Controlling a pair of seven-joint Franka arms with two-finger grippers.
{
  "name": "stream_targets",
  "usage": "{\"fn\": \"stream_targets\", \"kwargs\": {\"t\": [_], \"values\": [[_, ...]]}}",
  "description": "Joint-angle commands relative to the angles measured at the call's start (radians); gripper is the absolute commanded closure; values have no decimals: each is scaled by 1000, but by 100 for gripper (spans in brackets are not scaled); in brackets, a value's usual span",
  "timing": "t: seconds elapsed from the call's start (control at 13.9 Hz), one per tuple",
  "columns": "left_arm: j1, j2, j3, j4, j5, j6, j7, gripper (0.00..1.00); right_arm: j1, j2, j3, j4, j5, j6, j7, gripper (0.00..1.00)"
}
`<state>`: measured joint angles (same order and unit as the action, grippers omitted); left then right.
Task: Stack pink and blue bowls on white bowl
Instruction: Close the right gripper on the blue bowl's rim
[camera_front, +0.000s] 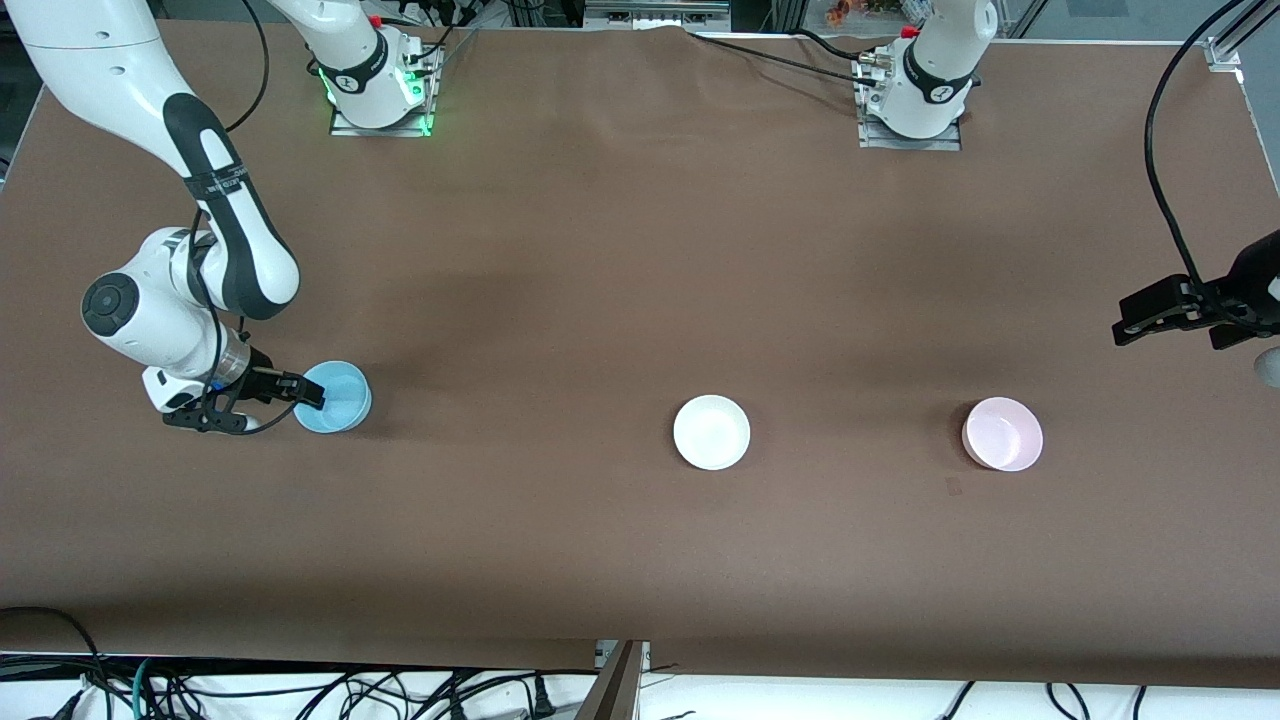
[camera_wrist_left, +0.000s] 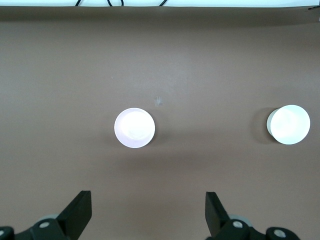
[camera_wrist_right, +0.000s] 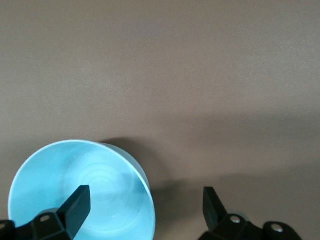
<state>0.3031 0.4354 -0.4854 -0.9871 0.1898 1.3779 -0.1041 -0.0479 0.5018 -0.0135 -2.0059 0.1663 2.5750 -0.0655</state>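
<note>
The light blue bowl (camera_front: 337, 398) sits upright toward the right arm's end of the table. My right gripper (camera_front: 283, 408) is low at it and open, its jaws straddling the bowl's rim: one finger is over the inside (camera_wrist_right: 77, 206), the other outside (camera_wrist_right: 212, 206). The blue bowl (camera_wrist_right: 100, 190) fills part of the right wrist view. The white bowl (camera_front: 711, 431) sits mid-table. The pink bowl (camera_front: 1003, 433) sits beside it toward the left arm's end. My left gripper (camera_front: 1172, 322) waits open and empty in the air over bare table at that end; its wrist view shows the pink bowl (camera_wrist_left: 134, 128) and the white bowl (camera_wrist_left: 289, 124).
The brown table (camera_front: 600, 250) bears only the three bowls, set in a row. The arm bases (camera_front: 378, 80) stand along the edge farthest from the front camera. Cables hang below the table's near edge (camera_front: 300, 690).
</note>
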Motion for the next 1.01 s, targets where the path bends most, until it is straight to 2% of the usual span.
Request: {"fn": "stream_targets", "kwargs": {"t": [0.0, 0.22, 0.43, 0.79, 0.93], "values": [[-2, -11, -1, 1, -3, -2, 3, 0, -18, -11, 12, -22, 56, 11, -42, 1], [-1, -11, 1, 1, -1, -2, 3, 0, -26, 3, 12, -22, 111, -12, -72, 1], [-1, -11, 4, 1, -4, -2, 3, 0, -46, 23, 12, -20, 203, -13, -183, 1], [-2, -6, 4, -1, -3, -2, 1, 0, -44, 21, 12, 3, 211, -59, -188, 2], [-1, -6, 4, -1, -4, -2, 1, 0, -43, 21, 12, 3, 211, -61, -186, 13]]}}
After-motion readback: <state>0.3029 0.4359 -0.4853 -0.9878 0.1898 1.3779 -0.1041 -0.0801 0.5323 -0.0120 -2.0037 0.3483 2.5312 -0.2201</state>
